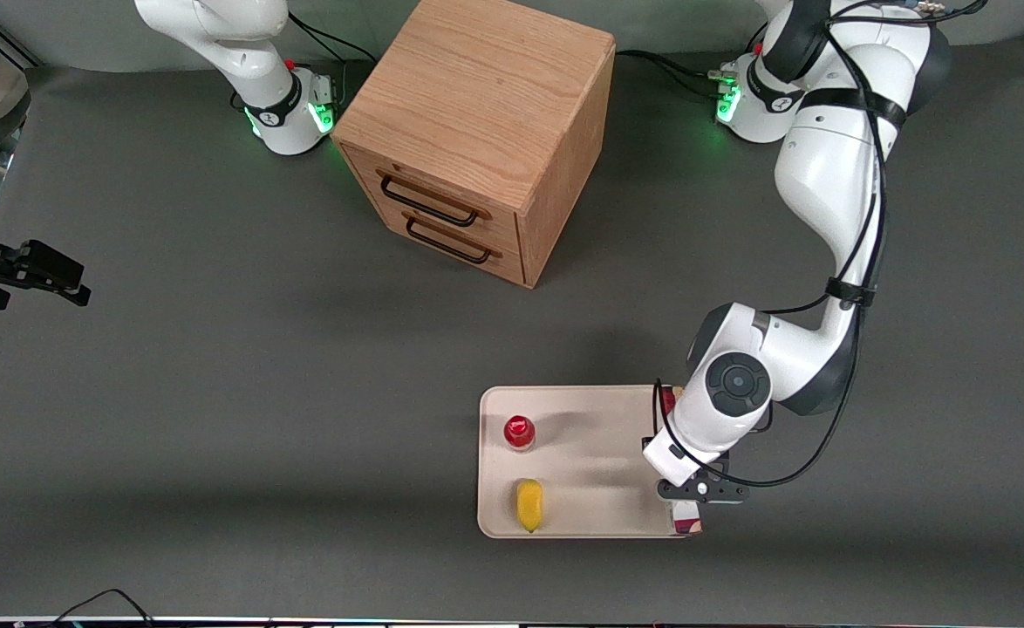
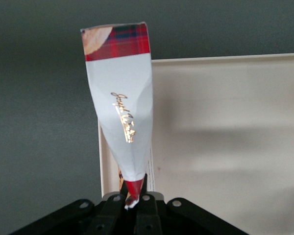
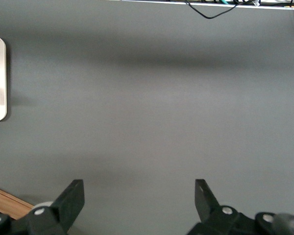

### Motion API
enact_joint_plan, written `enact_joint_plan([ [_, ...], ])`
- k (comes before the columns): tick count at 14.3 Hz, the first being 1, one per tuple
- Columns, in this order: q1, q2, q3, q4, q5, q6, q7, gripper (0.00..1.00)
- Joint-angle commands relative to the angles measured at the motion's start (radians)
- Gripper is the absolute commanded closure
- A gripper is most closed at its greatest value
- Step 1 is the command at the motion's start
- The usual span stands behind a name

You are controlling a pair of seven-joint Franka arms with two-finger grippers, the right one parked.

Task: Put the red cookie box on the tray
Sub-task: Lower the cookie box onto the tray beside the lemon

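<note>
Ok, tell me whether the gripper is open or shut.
Shut: the gripper pinches the red cookie box at the tray's edge.

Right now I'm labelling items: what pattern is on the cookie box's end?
Red tartan plaid, clearest in the left wrist view, on the red cookie box pinched in the gripper.

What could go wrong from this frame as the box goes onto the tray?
1. The hand is shut on the red cookie box, pinching and deforming the carton; it could crush further or slip.
2. The box hangs over the tray's edge toward the working arm's end, so on release it might land half off the rim.
3. A red-capped bottle and yellow item already sit on the tray; a sliding box may bump them.
</note>
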Motion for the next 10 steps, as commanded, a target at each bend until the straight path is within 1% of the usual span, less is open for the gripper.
enact_joint_plan([
  [1, -0.013, 0.01, 0.005, 0.034, 0.028, -0.011, -0.043, 1.0],
  [4, -0.013, 0.01, 0.006, 0.01, 0.05, 0.006, -0.048, 0.05],
  [5, -0.012, 0.007, 0.006, -0.007, 0.056, 0.03, -0.049, 0.0],
  [7, -0.009, -0.001, 0.006, -0.017, 0.056, 0.045, -0.048, 0.0],
  [8, -0.006, -0.007, 0.006, -0.011, 0.051, 0.025, -0.048, 0.0],
  [10, 0.008, -0.056, 0.011, -0.01, 0.048, -0.003, -0.034, 0.0],
])
